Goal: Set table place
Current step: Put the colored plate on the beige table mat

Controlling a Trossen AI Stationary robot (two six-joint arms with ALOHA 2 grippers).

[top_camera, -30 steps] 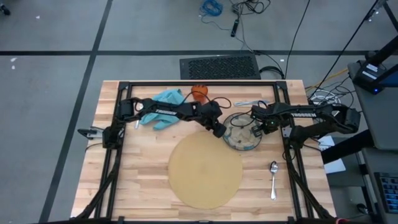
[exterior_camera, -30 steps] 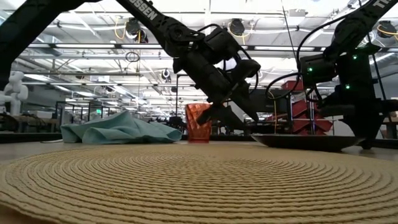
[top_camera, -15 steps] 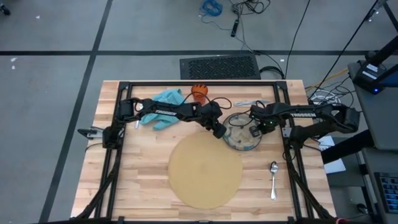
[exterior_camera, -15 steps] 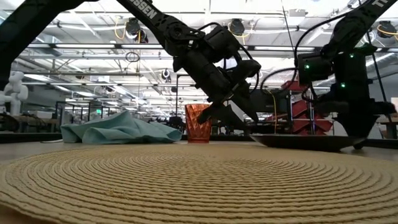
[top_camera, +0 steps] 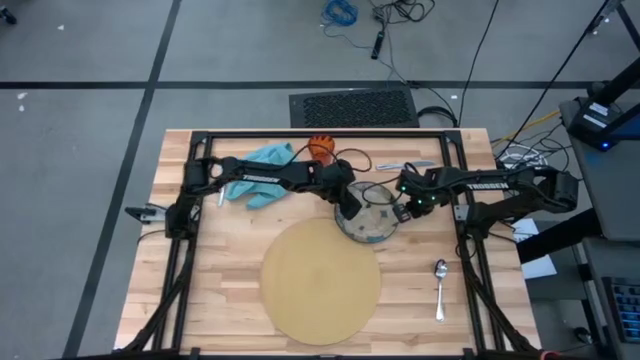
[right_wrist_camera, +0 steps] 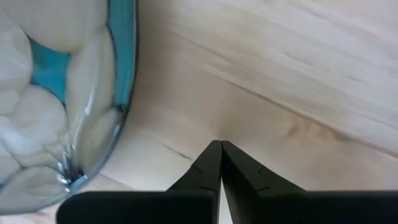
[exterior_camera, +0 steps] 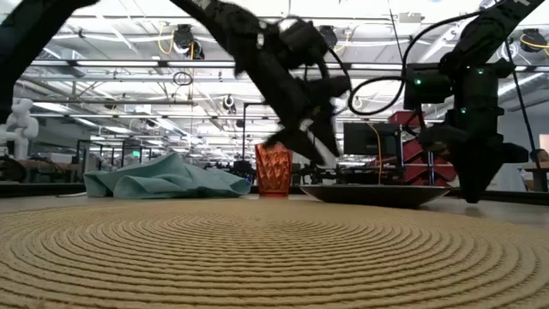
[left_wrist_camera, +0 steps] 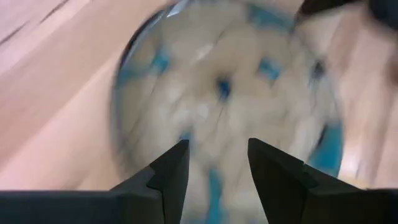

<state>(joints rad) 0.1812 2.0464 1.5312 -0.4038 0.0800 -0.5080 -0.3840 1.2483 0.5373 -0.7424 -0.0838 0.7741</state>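
At the back middle of the desk [top_camera: 215, 285], the dish [top_camera: 368, 221] sits flat, just overlapping the far right edge of the round mat [top_camera: 320, 282]. The left pincer [top_camera: 349, 211] is parted over the dish's left rim, though a real grip can't be confirmed. The right pincer [top_camera: 404, 212] is shut tight, empty, just beside the dish's right rim. Probably the dish is being slid onto the mat, so it's best kept low and level, moved slowly, and let go only once centred, so the mat isn't dragged along. Being round, the dish has no long axis; its open side faces up. The spoon [top_camera: 439, 288] lies right of the mat, bowl toward the back, lengthwise front to back.
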